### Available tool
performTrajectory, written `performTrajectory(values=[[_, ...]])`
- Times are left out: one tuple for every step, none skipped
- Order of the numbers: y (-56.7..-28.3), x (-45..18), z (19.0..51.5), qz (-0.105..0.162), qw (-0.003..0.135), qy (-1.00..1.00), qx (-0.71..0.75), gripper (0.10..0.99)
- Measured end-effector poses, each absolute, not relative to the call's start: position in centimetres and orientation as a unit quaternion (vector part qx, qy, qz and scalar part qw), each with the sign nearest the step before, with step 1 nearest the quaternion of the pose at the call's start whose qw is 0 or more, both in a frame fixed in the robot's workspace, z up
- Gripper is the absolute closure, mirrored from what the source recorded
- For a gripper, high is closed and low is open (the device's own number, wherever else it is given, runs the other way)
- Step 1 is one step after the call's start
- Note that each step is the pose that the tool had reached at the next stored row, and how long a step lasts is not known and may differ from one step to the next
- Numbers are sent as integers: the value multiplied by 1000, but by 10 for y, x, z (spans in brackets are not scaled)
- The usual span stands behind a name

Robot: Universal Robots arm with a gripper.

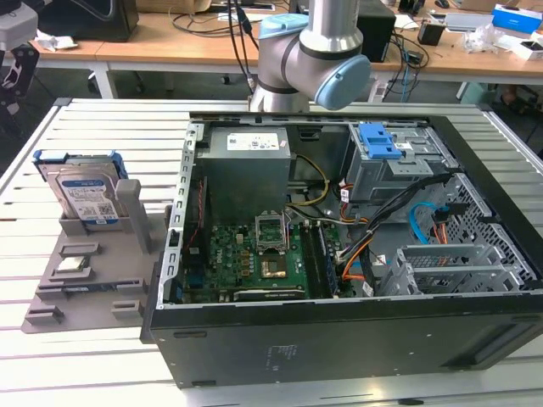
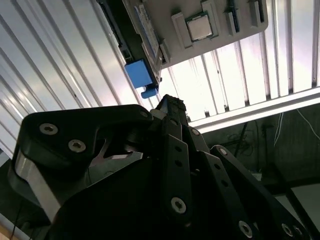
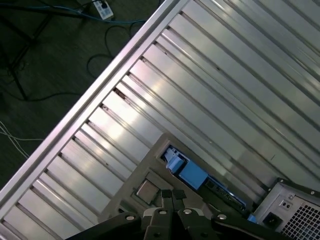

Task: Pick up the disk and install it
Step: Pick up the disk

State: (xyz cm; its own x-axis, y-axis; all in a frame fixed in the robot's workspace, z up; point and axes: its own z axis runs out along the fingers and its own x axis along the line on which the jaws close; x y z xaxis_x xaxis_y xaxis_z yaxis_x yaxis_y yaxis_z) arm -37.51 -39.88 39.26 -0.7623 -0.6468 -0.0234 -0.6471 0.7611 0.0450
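Surface: a table of ribbed silver aluminium slats (image 1: 102,127) carries everything; wooden desks (image 1: 170,47) strewn with cables are seen behind it.
Computer: an open black tower computer case (image 1: 339,339) is laid on its side toward the exterior view's right, with a green motherboard (image 1: 254,254) and a grey metal drive cage with a blue plastic latch (image 1: 380,142) exposed inside.
Fixture: a flat grey plastic parts tray (image 1: 93,280) is placed just beside the case, on the exterior view's left.
Disk: the flat silver metal hard drive with a white-and-blue label and a blue rail frame (image 1: 85,193) is held upright on its edge in a slot at the far end of the tray, outside the case and well apart from the drive cage.
Chip: a small square silver processor chip (image 1: 72,264) is seated flat in a tray pocket, near the hard drive.
Arm: the silver-and-blue robot arm (image 1: 314,59) is seen behind the case, at the far side of the table.
Gripper: the black linkage gripper (image 3: 173,195) is poised above the tray, apart from the hard drive; nothing is grasped.
Fingertips: in the first wrist view the two tips seem to be pressed together, clenched on nothing.
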Motion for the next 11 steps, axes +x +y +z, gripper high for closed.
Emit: performTrajectory(values=[[-399, -375, 393, 25, 3, 937, -349, 980], [-399, -375, 393, 25, 3, 936, -351, 980], [-399, -375, 393, 25, 3, 935, -355, 980], [-399, -375, 393, 25, 3, 934, -357, 980], [-399, -375, 393, 25, 3, 932, -361, 980], [-399, -375, 393, 25, 3, 931, -364, 980], [-399, -375, 393, 25, 3, 930, -367, 980], [-399, -375, 393, 25, 3, 929, -370, 980], [-399, -375, 393, 25, 2, 928, -372, 980], [-399, -375, 393, 25, 2, 925, -378, 980], [-399, -375, 393, 25, 2, 923, -383, 980]])
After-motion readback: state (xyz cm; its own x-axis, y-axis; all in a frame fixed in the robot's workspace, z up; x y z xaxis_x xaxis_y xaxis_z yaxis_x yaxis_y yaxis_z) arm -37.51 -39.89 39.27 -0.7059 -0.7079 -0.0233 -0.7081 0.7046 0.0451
